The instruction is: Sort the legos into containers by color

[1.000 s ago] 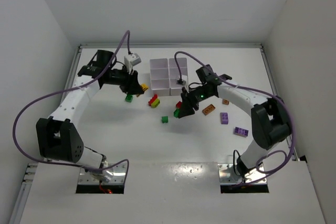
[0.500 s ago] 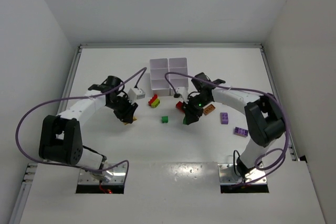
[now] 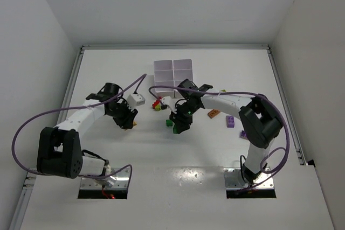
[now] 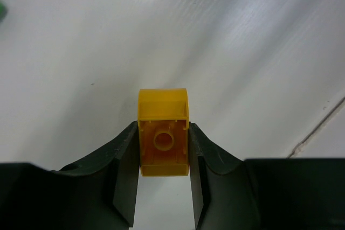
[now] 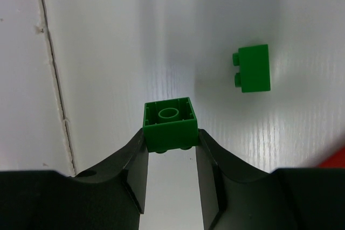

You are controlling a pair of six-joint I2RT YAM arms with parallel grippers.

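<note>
Gripping a yellow brick (image 4: 163,133) by its two side walls, my left gripper (image 4: 163,152) is closed snugly on it. The hollow underside faces my wrist camera, a hold that should keep the piece from twisting on the way to a compartment. My right gripper (image 5: 171,146) is clamped the same way on a green brick (image 5: 170,121) above the table (image 5: 108,36). A second green brick (image 5: 253,68) lies loose nearby. Both held bricks appear lifted and are short of the tray (image 3: 173,64), which sits at the far middle. My left arm is folded low with the wrist turned inward. My right arm reaches across toward the centre, elbow out to the right, fingers pointing down near a red-and-lime clump (image 3: 157,104).
</note>
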